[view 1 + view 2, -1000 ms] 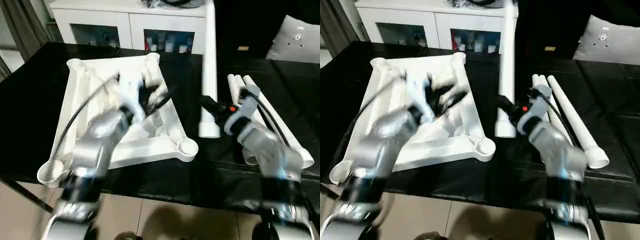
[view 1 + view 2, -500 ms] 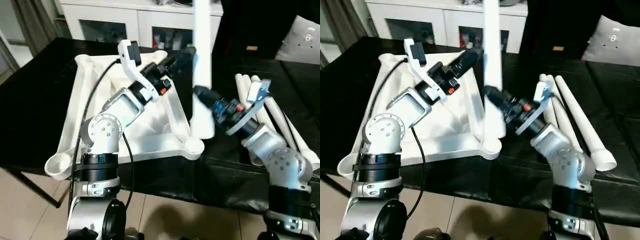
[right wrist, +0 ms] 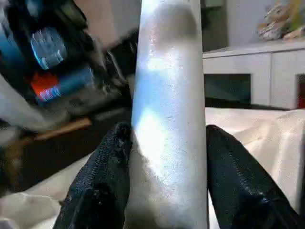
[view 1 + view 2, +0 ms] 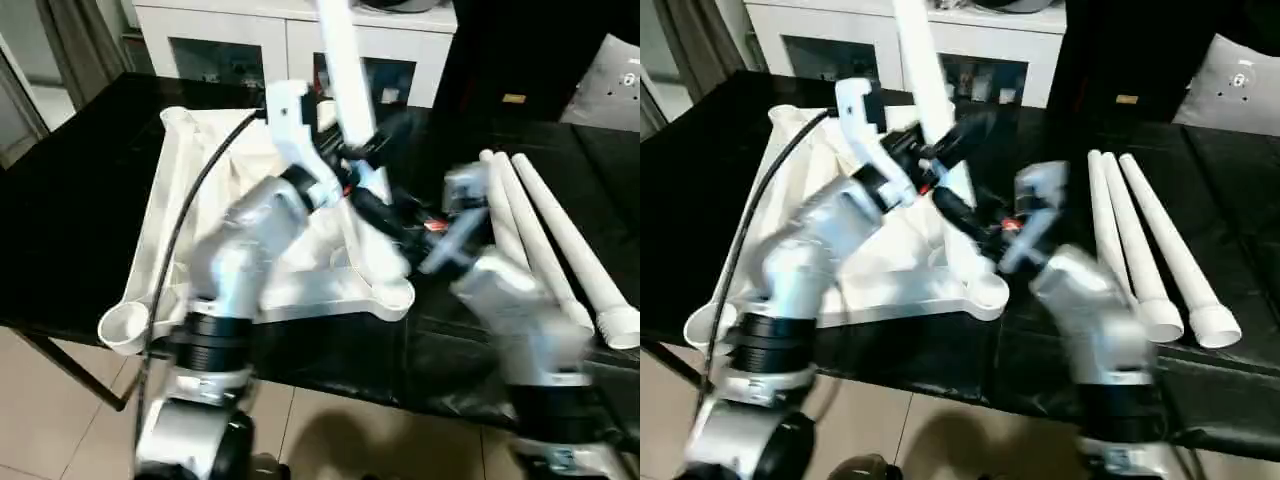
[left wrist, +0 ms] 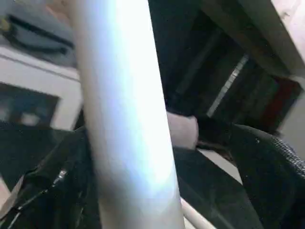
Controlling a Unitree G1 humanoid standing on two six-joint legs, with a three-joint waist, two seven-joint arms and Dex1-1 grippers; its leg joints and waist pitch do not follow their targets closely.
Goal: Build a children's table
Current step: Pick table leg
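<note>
My right gripper (image 3: 164,191) grips a white leg (image 3: 167,119), one black finger (image 3: 102,186) on each flank of the tube. In the head views this leg (image 4: 345,70) rises steeply, tilted, over the top's (image 4: 175,230) front right corner region; whether its lower end sits in the socket (image 4: 392,296) there I cannot tell. My left gripper (image 5: 157,191) is spread wide, its fingers (image 5: 267,167) standing to either side of the same leg (image 5: 124,119) higher up; I cannot tell whether they touch it. The top lies ribbed side up on the black work table (image 4: 70,170), toward its left half, a round socket (image 4: 125,325) at the front left corner near the table's front edge. Three spare legs (image 4: 1140,240) lie side by side on the table's right part, wide ends toward the front edge. A white cabinet (image 4: 230,40) stands behind the table.
</note>
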